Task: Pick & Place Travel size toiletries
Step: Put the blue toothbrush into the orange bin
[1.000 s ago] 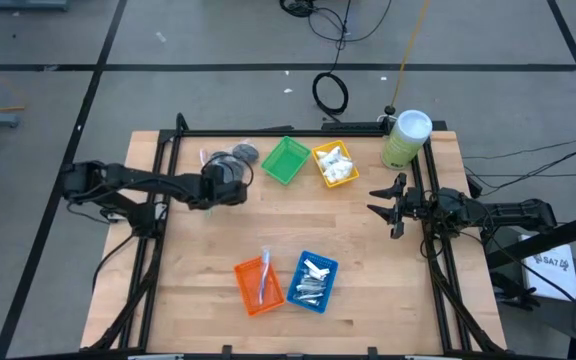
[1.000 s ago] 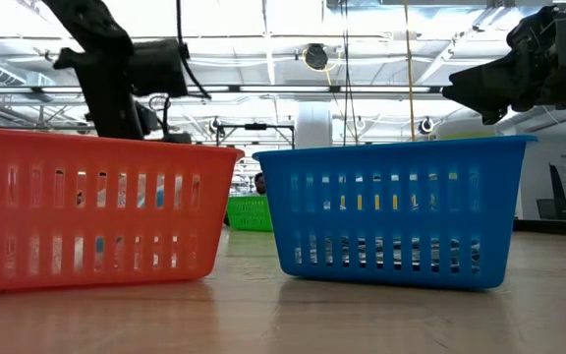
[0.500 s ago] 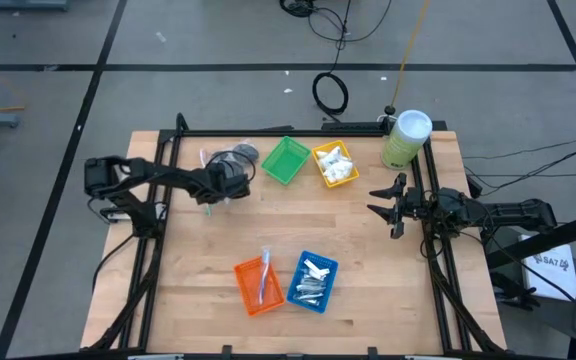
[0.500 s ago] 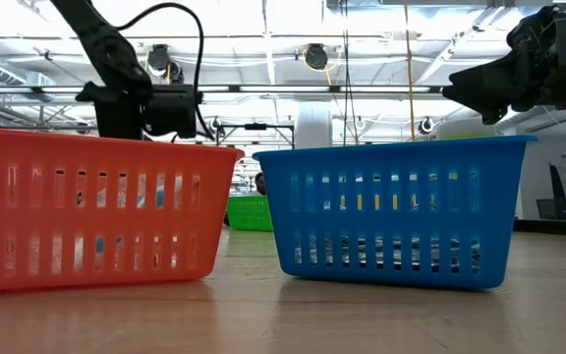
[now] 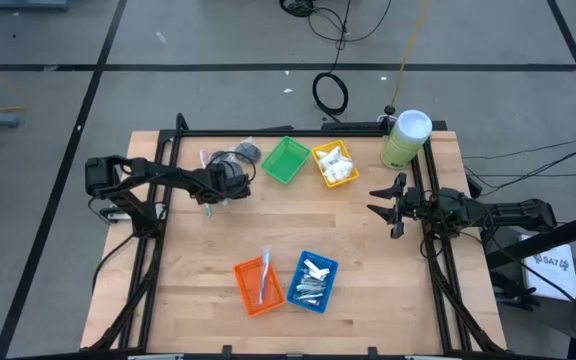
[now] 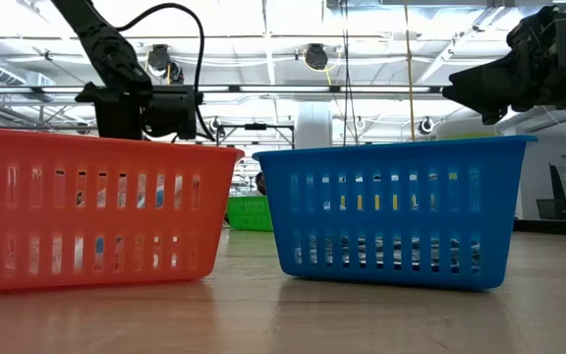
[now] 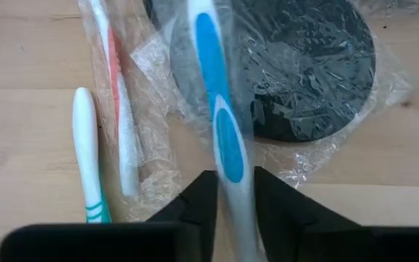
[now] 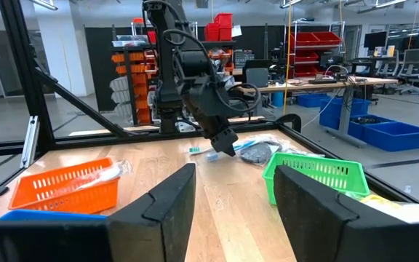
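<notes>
The toiletries lie in a heap at the table's far left: a dark disc (image 7: 304,65) in clear wrap, a red-and-white stick (image 7: 118,94) in wrap, a white-and-green stick (image 7: 87,153) and a blue-and-clear stick (image 7: 213,87) that crosses the disc's wrap. My left gripper (image 7: 233,178) slants down over the heap (image 5: 230,160), shut on the blue stick. My right gripper (image 5: 380,200) hangs open and level at the table's right edge, away from every item. My left gripper pinches the blue stick's handle (image 7: 231,156) between its two fingers (image 7: 201,200). The fingers slant down from the table's near left and run roughly along the stick, which passes back between them. The stick's far part lies over the wrapped disc.
A green tray (image 5: 285,160) and a yellow tray (image 5: 335,165) holding white packets stand at the back. An orange tray (image 5: 258,285) and a blue tray (image 5: 313,281) with items stand at the front. A pale green canister (image 5: 405,138) occupies the far right corner.
My left gripper has come down and a little toward the table's right onto the heap of toiletries, then held still there. The right arm has not moved.
</notes>
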